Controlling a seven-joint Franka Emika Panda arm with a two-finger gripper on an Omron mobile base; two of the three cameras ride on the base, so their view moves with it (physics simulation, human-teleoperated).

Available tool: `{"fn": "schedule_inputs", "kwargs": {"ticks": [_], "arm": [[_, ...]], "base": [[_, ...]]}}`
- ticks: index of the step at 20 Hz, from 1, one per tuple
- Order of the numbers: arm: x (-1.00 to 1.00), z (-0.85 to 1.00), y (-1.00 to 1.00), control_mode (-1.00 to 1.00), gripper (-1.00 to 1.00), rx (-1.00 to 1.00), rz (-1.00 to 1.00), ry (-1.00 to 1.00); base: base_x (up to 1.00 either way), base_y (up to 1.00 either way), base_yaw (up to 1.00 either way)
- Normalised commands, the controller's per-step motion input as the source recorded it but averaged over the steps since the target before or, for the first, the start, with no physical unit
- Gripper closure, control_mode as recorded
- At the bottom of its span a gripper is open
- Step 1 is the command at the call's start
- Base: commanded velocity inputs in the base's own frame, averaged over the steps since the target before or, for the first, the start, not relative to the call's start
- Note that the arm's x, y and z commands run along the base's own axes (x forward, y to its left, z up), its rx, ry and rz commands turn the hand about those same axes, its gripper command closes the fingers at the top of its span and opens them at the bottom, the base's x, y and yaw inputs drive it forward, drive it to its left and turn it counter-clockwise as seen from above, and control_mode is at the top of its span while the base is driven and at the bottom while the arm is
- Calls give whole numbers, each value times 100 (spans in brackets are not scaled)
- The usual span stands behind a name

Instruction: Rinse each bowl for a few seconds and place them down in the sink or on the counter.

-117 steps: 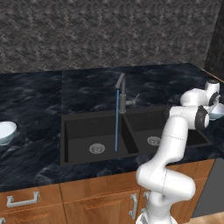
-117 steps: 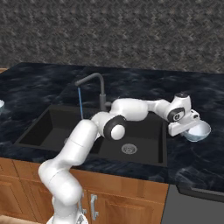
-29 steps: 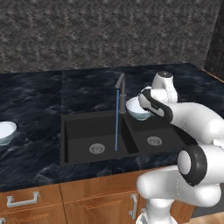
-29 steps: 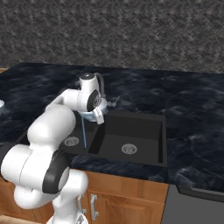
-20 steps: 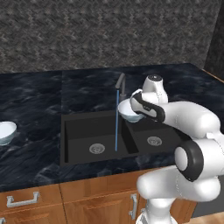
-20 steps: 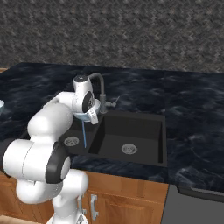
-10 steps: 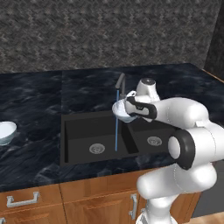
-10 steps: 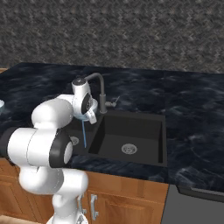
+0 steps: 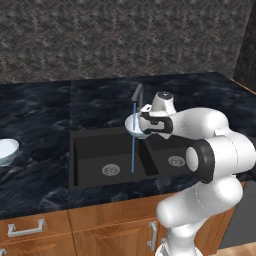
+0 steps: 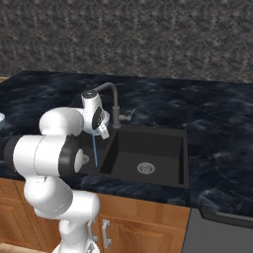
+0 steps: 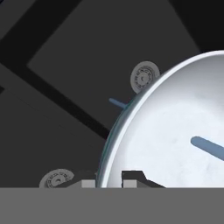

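Note:
A small white bowl (image 9: pixel 133 126) hangs over the divider of the black sink (image 9: pixel 90 150), and my gripper (image 9: pixel 144 125) is shut on its right rim. The thin blue water stream (image 9: pixel 133 145) from the dark faucet (image 9: pixel 138 92) runs into the bowl and shows again below it, down to the left basin. In the hand view the bowl (image 11: pixel 175 131) is large on the right, its rim pinched between my fingertips (image 11: pixel 131 176), with a blue streak of water (image 11: pixel 208 147) across its inside. A second bowl (image 9: pixel 6 150) rests on the black counter (image 9: pixel 40 115) at far left. From the right base view my gripper (image 10: pixel 103 129) sits beside the faucet (image 10: pixel 112 99).
Both round silver drains (image 11: pixel 144 76) (image 11: pixel 56 178) lie below the bowl. The right basin (image 10: pixel 148 150) is open beside my hand. My own bulky white arm (image 9: pixel 215 150) stands in front of the sink's right side. The grey speckled wall (image 9: pixel 125 35) rises behind the counter.
My hand has carried the bowl leftward from the counter right of the sink to the water stream at the faucet. The bowl on the counter has not moved.

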Motion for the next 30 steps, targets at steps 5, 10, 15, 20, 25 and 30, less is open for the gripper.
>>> {"fn": "schedule_inputs", "kwargs": {"ticks": [5, 10, 15, 20, 25, 30], "arm": [[0, 4, -20, -100, 100, 1, 0, -4], [2, 1, -29, -100, 100, 0, -10, 4], [4, 9, -39, -100, 100, 0, -20, 12], [0, 14, -44, -100, 100, 2, -23, 14], [-3, 9, -54, -100, 100, 1, -27, 6], [-4, 5, -44, -100, 100, 0, -29, -2]], "base": [[0, 0, 0], [0, 0, 0], [0, 0, 0], [0, 0, 0], [0, 0, 0], [0, 0, 0]]}}
